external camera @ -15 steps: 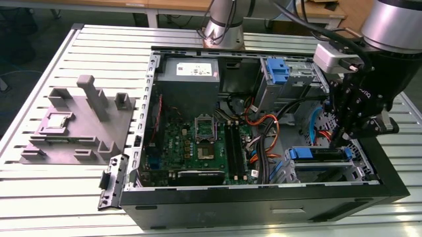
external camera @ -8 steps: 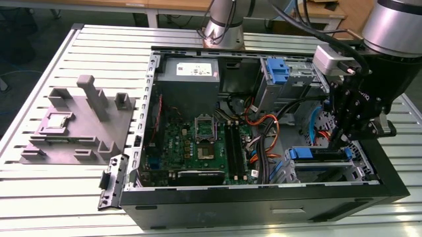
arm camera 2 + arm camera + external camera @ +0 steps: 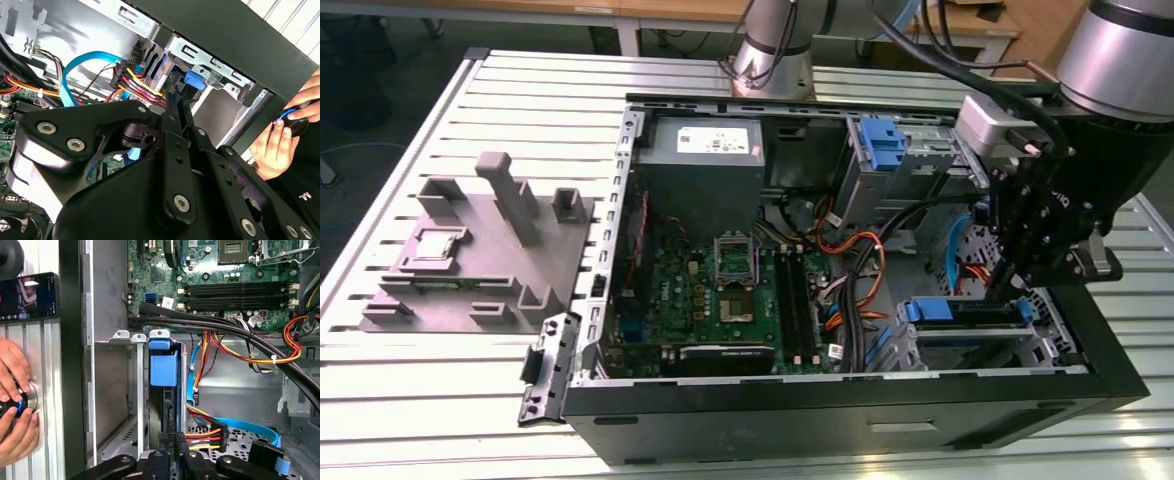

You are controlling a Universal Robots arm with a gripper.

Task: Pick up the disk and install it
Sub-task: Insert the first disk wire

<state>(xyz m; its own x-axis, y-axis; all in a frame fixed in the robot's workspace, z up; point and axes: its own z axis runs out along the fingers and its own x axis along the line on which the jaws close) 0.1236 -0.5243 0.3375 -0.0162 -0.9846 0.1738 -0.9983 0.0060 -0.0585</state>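
Gripper [image 3: 167, 450] on blue-framed disk [image 3: 163, 370]

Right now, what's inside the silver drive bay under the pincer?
The disk stands on edge in the silver drive bay, its blue carrier tab facing out. The pincer is at its near end and covers that part. The slot beside it looks vacant.

The disk [image 3: 163, 390] is seen standing on edge inside a slot of the silver drive bay [image 3: 117, 390]. Its blue plastic carrier tab is shown at the slot's open end, the dark body running deeper in.
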